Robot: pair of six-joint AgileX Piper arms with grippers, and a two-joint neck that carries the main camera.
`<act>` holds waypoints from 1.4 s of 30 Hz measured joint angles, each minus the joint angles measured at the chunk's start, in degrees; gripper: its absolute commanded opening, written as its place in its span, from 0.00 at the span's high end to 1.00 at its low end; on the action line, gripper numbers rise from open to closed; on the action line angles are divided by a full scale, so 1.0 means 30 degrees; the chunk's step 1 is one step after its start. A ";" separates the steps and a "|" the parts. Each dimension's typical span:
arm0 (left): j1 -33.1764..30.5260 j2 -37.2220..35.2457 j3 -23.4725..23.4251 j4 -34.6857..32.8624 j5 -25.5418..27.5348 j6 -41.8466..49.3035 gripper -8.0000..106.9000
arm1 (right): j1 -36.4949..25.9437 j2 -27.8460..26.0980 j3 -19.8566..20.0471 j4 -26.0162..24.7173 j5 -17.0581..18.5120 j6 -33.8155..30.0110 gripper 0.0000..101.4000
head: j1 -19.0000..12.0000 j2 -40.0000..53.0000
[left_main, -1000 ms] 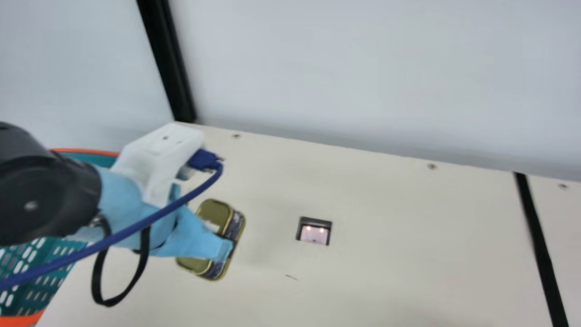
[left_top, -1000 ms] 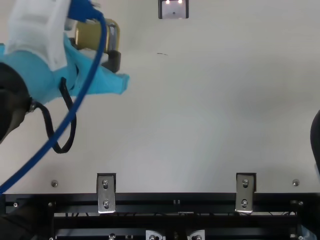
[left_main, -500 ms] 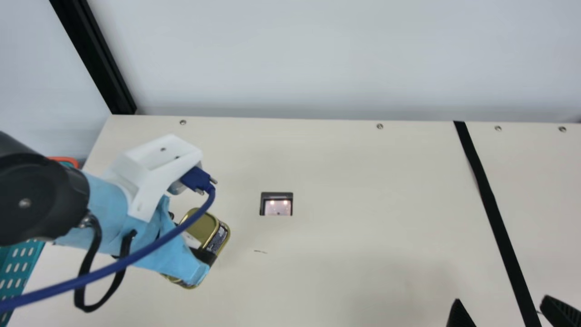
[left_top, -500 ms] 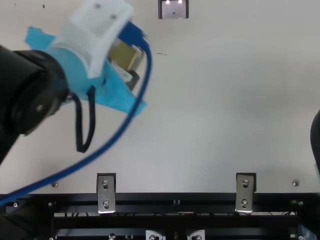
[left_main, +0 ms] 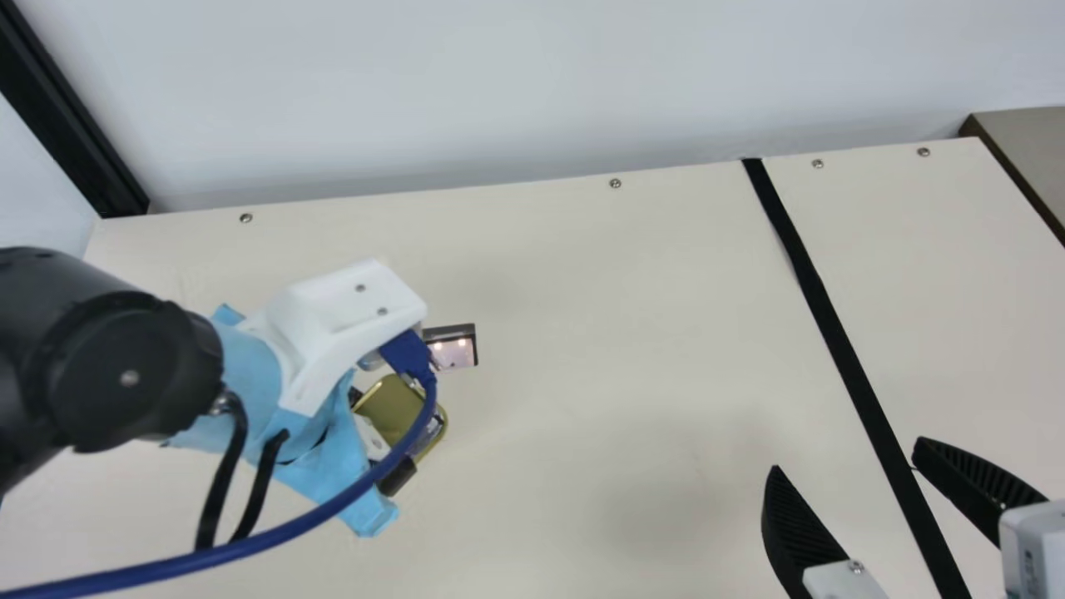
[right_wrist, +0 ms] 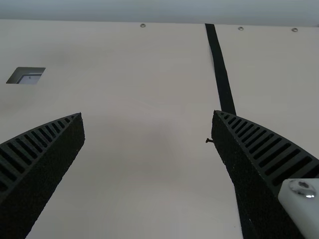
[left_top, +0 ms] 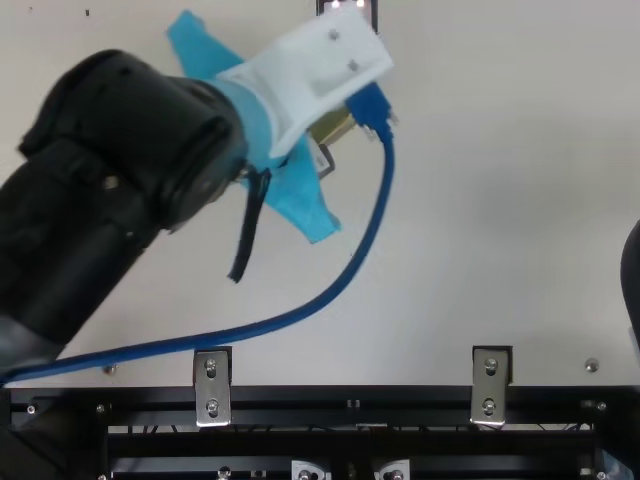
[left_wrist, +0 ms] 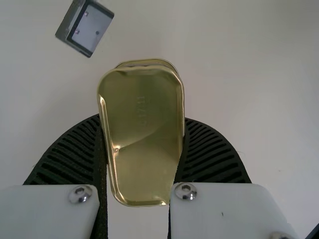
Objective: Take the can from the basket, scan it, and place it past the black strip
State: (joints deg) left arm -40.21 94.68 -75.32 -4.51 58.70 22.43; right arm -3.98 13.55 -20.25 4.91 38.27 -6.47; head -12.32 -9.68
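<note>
Left gripper (left_wrist: 141, 118), left wrist view: closed on the can (left_wrist: 142, 159), scanner (left_wrist: 92, 29) near | Main view: cable (left_main: 250, 545) crosses before can; its tug might twist the grip, spoiling the scan | Right wrist view: right gripper (right_wrist: 147, 114) wide apart, empty

Between the ribbed, matt fingers (left_wrist: 214, 154) of your left gripper (left_main: 384, 437) you have a glossy metal can (left_wrist: 142, 134); beneath, your table (left_main: 582, 333) looks smooth; behind the fingers, blue wrapping (left_main: 250, 362) looks cloth-like.

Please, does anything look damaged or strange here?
The gold metal can with rounded corners in the left gripper shows a slanting crease-like line on its face; possibly a dent, possibly only reflection.
</note>
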 measured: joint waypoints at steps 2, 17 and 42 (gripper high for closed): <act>-0.0086 0.0317 -0.0204 0.0000 0.0000 0.0350 0.84 | 0.0000 0.0000 0.0000 0.0000 0.0000 0.0000 0.00 | 0.0000 0.0000; -0.0497 0.1639 -0.0743 -0.0983 0.1052 0.4054 0.84 | 0.0000 0.0000 0.0000 0.0000 0.0000 0.0000 0.00 | 0.0000 0.0000; -0.1777 0.1028 0.0554 0.0550 0.2244 0.3650 0.15 | 0.0000 0.0000 0.0000 0.0000 0.0000 0.0000 0.00 | 0.0000 0.0000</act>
State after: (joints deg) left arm -45.54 97.77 -73.65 -2.86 65.43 33.38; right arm -3.98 13.55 -20.25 4.91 38.27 -6.47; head -12.32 -9.68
